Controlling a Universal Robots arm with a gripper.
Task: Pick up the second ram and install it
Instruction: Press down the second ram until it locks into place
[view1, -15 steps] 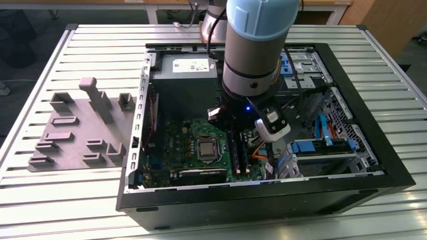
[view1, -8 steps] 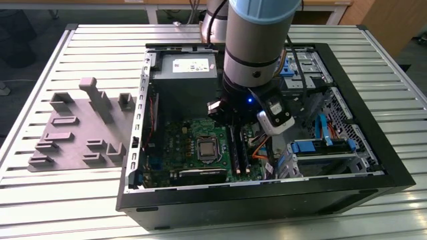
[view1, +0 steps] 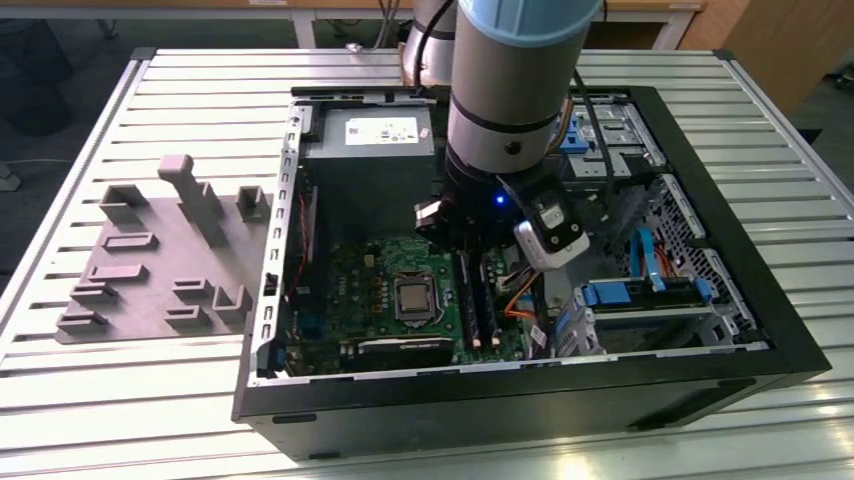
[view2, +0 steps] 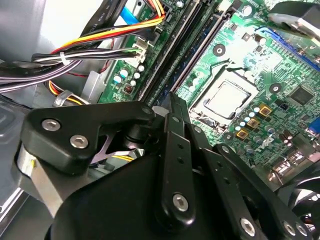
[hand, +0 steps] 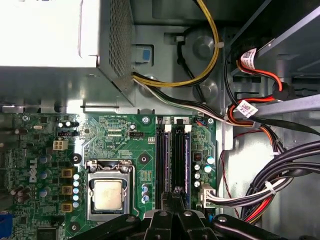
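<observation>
Inside the open case (view1: 747, 345) on the bench (view1: 160, 390), the arm reaches down over the motherboard (view1: 360, 285), with the hand (view1: 463, 240) low above the memory slots (hand: 170, 155) beside the processor socket (hand: 109, 192).

In both wrist views the fingers (view2: 175, 130) are drawn together into one narrow tip, so the hand (view2: 172, 100) is clenched. Nothing is pinched between them.

The ram (view2: 200, 52) appears as a dark blue-green strip standing on edge among the slots, straight ahead of the fingertips in the second wrist view. In the exterior view it reads as a long dark bar (view1: 471, 300) running out from under the hand toward the near wall of the case. Whether it is fully seated I cannot tell.

Its long axis follows the slots, from the power supply (view1: 367, 150) end of the board toward the near wall. In the first wrist view the hand (hand: 176, 192) sits over that same line, between the two black slots, so the ram lies directly below and just ahead of the tip, not off to either side.

A bundle of cables (hand: 260, 192) hangs close by on the drive-bay side, apart from the slots.
</observation>
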